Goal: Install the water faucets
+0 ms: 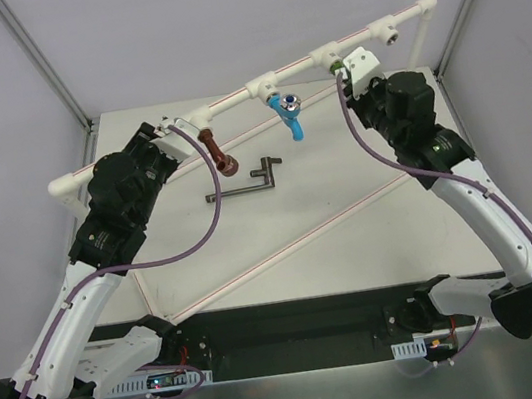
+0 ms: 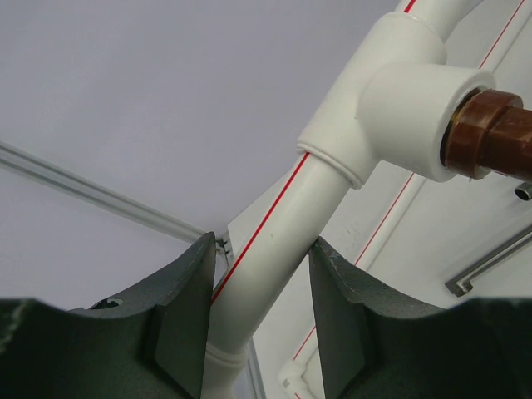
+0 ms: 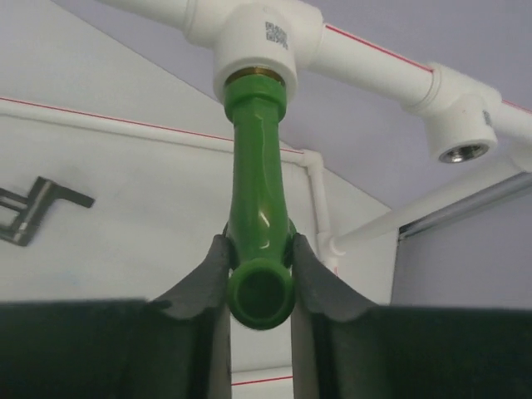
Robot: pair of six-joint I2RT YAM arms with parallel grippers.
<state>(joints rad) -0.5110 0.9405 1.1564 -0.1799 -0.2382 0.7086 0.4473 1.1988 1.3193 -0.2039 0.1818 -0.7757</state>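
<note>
A white pipe frame [image 1: 230, 97] with several tee fittings runs across the back of the table. The reddish-brown faucet [image 1: 223, 156] hangs from the left tee, and its nut shows in the left wrist view [image 2: 490, 133]. The blue faucet [image 1: 288, 113] hangs from the second tee. The green faucet [image 3: 258, 199] sits in the third tee [image 3: 258, 41]; in the top view it [image 1: 335, 68] is mostly hidden. My right gripper [image 3: 259, 241] [image 1: 345, 71] is shut on the green faucet's lower end. My left gripper [image 2: 262, 245] [image 1: 172, 131] is shut on the pipe [image 2: 274, 249] just left of the brown faucet's tee.
A dark metal cranked tool [image 1: 243, 183] lies on the white table below the faucets and shows in the right wrist view [image 3: 33, 208]. An open tee [image 3: 455, 133] stands right of the green faucet. Thin red-striped pipes [image 1: 284, 247] lie across the table.
</note>
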